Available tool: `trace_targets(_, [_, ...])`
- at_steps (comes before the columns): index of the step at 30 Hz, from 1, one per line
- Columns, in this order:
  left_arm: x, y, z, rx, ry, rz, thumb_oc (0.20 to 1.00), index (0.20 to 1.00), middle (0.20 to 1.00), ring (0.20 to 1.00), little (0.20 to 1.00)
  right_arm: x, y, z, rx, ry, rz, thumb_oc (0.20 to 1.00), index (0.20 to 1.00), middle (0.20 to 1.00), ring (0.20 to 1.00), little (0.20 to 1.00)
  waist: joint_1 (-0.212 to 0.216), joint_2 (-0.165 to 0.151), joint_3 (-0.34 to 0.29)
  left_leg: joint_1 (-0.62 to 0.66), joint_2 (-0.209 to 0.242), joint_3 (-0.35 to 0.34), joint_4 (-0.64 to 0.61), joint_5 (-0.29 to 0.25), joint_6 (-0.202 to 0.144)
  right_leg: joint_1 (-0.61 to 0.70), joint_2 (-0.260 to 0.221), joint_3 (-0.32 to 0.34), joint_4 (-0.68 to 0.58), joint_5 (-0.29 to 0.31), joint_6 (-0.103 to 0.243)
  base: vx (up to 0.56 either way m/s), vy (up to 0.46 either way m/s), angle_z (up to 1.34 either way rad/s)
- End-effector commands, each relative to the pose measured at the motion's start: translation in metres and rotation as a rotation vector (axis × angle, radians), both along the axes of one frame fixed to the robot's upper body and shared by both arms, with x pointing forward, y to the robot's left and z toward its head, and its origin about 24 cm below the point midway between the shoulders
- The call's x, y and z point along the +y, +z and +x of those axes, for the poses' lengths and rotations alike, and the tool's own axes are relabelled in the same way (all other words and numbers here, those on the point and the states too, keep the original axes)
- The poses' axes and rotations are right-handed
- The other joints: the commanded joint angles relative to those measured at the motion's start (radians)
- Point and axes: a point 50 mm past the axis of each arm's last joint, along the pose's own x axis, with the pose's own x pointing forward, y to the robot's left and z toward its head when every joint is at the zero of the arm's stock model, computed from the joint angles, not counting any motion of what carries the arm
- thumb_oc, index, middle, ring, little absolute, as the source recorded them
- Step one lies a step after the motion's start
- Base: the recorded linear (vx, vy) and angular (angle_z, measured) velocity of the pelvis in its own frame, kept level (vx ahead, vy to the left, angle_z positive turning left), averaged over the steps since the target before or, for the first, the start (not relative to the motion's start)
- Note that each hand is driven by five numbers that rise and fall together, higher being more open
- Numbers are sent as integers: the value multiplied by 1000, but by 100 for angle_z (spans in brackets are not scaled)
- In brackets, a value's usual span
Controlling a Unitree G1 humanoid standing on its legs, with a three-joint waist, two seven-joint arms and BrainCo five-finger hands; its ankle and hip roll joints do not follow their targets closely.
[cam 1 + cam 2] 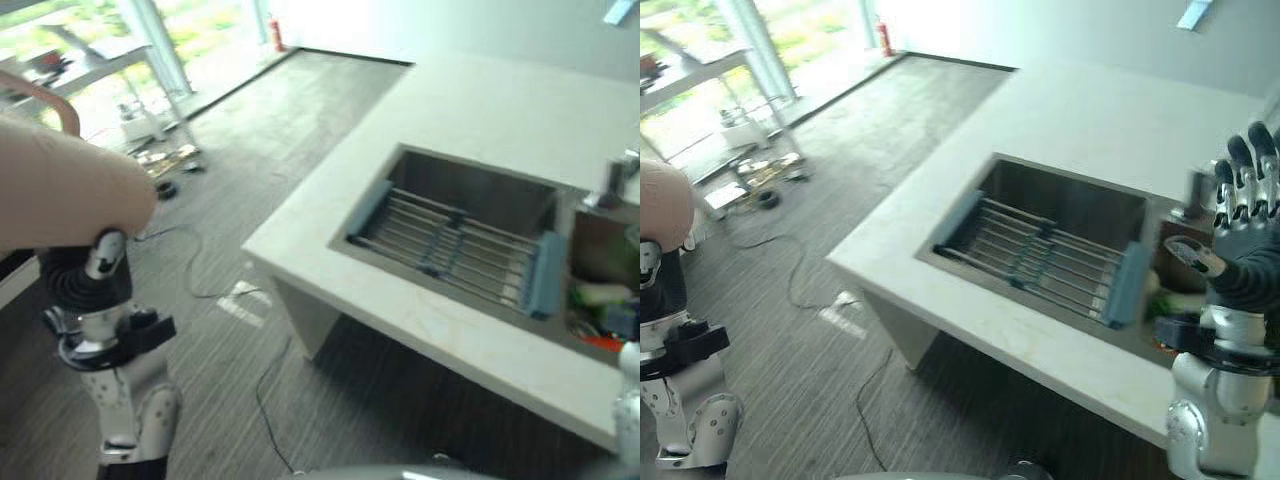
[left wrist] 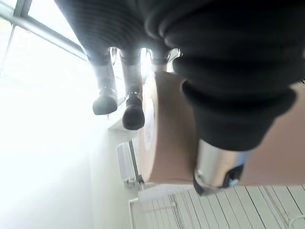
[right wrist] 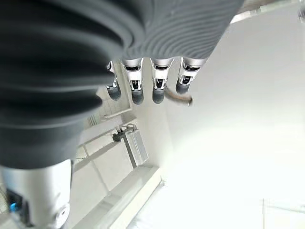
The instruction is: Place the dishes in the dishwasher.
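A pale pink mug [image 1: 60, 185] is held up at the far left, well away from the counter and high above the floor. My left hand [image 2: 132, 102] is shut on it: in the left wrist view the mug [image 2: 167, 129] sits between the fingers and the thumb [image 2: 217, 169]. My right hand [image 1: 1245, 200] is raised at the right, over the counter's right end. Its fingers [image 3: 159, 88] are straight and it holds nothing.
A white counter [image 1: 470, 110] holds a steel sink [image 1: 470, 195] with a roll-up rack [image 1: 450, 245] across it. A second basin [image 1: 600, 295] at the right holds coloured items, with a tap [image 1: 612, 185] behind. A table [image 1: 95, 60] stands by the window.
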Motion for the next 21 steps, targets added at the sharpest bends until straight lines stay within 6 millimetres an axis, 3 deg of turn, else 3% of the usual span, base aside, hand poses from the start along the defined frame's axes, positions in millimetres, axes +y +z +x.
trace_targets(1, [0, 32, -8, -128, -2, 94, 200, 200, 200, 200, 200, 7, 14, -1, -100, 20, -38, 1000, 1000, 1000, 1000, 1000, -19, 3, 21, 97, 69, -84, -49, -152, -90, 27, 118, -10, -211, 73, -16, -63, 469, 39])
trace_targets(2, [-2, 33, -6, -122, -5, 93, 200, 200, 200, 200, 200, 9, 13, 0, -98, 19, -33, 1000, 1000, 1000, 1000, 1000, -21, 4, 18, 91, 65, -98, -49, -151, -85, 20, 117, 1, -201, 62, -19, -86, 430, 50])
trace_targets(3, [-7, 33, 1, -113, -35, 101, 200, 200, 200, 200, 200, 9, 12, -1, -96, -1, -24, 1000, 1000, 1000, 1000, 1000, -34, -2, 12, 58, 52, -145, -49, -129, -70, -1, 142, 68, -200, 37, -48, -46, 288, 88])
trace_targets(4, [-9, 33, 3, -110, -42, 102, 200, 200, 200, 200, 200, 9, 11, -1, -95, -5, -26, 1000, 1000, 1000, 1000, 1000, -41, -2, 7, 48, 49, -169, -49, -127, -65, -6, 157, 106, -198, 23, -52, 31, 317, 131])
trace_targets(5, [-14, 31, 8, -102, -103, 108, 200, 200, 200, 200, 200, 4, 8, -6, -81, -58, -38, 1000, 1000, 1000, 1000, 1000, -66, -6, -6, 22, 35, -254, -49, -122, -46, -12, 224, 257, -166, -32, -70, 108, 230, 165])
trace_targets(7, [-17, 28, 12, -94, -147, 100, 200, 200, 200, 200, 200, -1, 6, -8, -64, -94, -50, 1000, 1000, 1000, 1000, 1000, -89, -14, -10, 5, 18, -302, -49, -106, -28, -26, 305, 366, -96, -77, -84, 115, 218, 199])
trace_targets(8, [-21, 26, 13, -93, -182, 91, 200, 200, 200, 200, 200, -6, 6, -10, -57, -113, -49, 1000, 1000, 1000, 1000, 1000, -100, -24, -12, -3, -1, -347, -49, -94, -14, -19, 388, 445, -52, -128, -95, 117, 202, 195])
trace_targets(10, [-25, 24, 7, -103, -190, 90, 200, 200, 200, 200, 200, -11, 9, -17, -54, -98, -54, 1000, 1000, 1000, 1000, 1000, -99, -41, -13, -17, -26, -395, -49, -73, -6, 10, 483, 511, -59, -170, -126, 96, 146, 210])
trace_targets(13, [-26, 23, 10, -81, -213, 74, 200, 200, 200, 200, 200, -7, 7, -16, -42, -86, -52, 1000, 1000, 1000, 1000, 1000, -95, -49, -7, -17, -38, -413, -49, -70, -5, 20, 505, 515, -83, -156, -129, 78, -45, 104])
trace_targets(18, [-24, 16, 7, -30, -218, 79, 200, 200, 200, 200, 200, -1, 4, -10, -18, -55, -13, 1000, 1000, 1000, 1000, 1000, -55, -42, -12, -17, -28, -460, -49, -61, -13, 63, 524, 485, -132, -210, -152, 128, -157, 55])
trace_targets(21, [-22, 13, 0, 2, -196, 93, 200, 200, 200, 200, 200, 7, 2, -1, 36, -27, -39, 1000, 1000, 1000, 1000, 1000, -18, -31, -17, -12, -5, -446, -49, -49, -39, 116, 525, 448, -215, -227, -169, 144, -116, 54])
